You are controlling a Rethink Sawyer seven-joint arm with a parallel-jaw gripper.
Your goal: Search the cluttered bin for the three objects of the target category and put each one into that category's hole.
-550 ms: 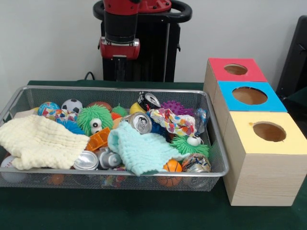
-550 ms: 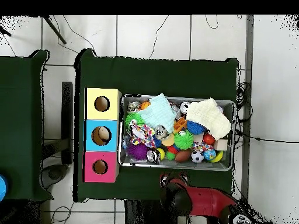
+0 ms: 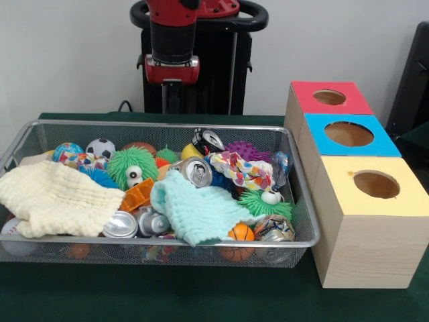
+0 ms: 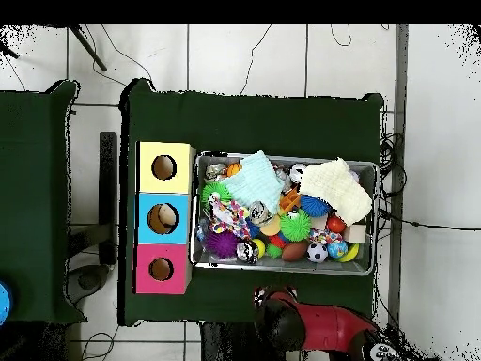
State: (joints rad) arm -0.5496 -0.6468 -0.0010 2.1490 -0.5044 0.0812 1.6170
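The wire-mesh bin [image 3: 303,201] is full of clutter; it also shows in the overhead view [image 4: 282,271]. A silvery can [image 3: 198,172] lies in the middle with its pull-tab top facing out. Two more silvery cans [image 3: 120,226] [image 3: 153,222] lie at the front, partly under cloths. A dark can [image 3: 208,141] lies at the back and a crumpled printed can [image 3: 273,228] at the front right. My gripper [image 3: 171,99] hangs behind the bin's far rim, above the table, holding nothing. In the overhead view it [image 4: 272,310] is just outside the bin's near edge.
Three wooden boxes with round holes stand beside the bin: red top [image 3: 305,94], blue top [image 3: 315,127], yellow top [image 3: 342,194]. A cream cloth [image 3: 53,198] and a mint cloth [image 3: 194,211] cover part of the clutter. Fuzzy toys and balls fill the remaining space.
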